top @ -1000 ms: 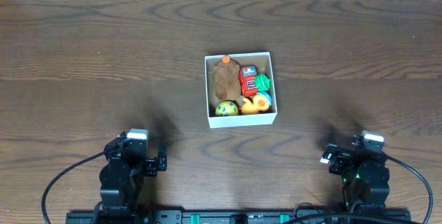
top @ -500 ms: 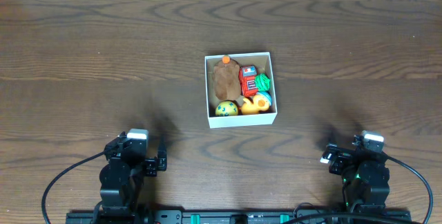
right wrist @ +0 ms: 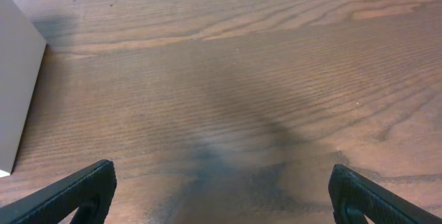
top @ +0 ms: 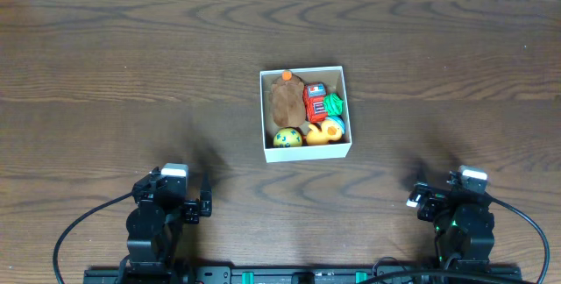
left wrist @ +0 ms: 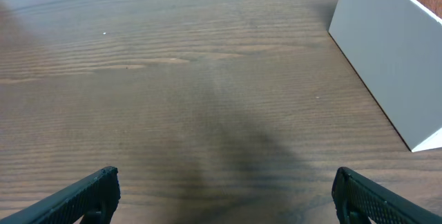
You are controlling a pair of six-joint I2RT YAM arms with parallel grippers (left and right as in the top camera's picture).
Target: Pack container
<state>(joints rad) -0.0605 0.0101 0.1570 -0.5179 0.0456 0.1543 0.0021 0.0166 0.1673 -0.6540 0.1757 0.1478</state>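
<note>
1. The left jaws stand wide apart with nothing between them. The left wrist view shows the dark fingertips [left wrist: 83,193] at the bottom corners. The right jaws gape the same way, equally empty, with fingertips [right wrist: 76,189] at the frame's lower edges.
2. The container [top: 307,152] sits on the surface [top: 131,65] well ahead of both pairs. It is forward and to the right of the left jaws, and forward and to the left of the right jaws, roughly midway between them.
3. Both arms are parked low and back from the box, touching nothing. Since no toy shows outside the box, this looks like a rest pose after the packing is done, or nearly so.
4. The box is thin white cardboard, square, with low flat walls; its corner edges read crisp from the wrist views.
5. The toys are wedged side by side, filling the box:
   - a soft brown plush [top: 285,100] with an orange tip;
   - a hard-looking red block [top: 315,102];
   - a green piece [top: 334,103];
   - a round spotted ball [top: 287,138];
   - a rounded yellow-orange toy [top: 321,131].
6. The surface is dark wood with a wavy grain and a matte finish.
</note>
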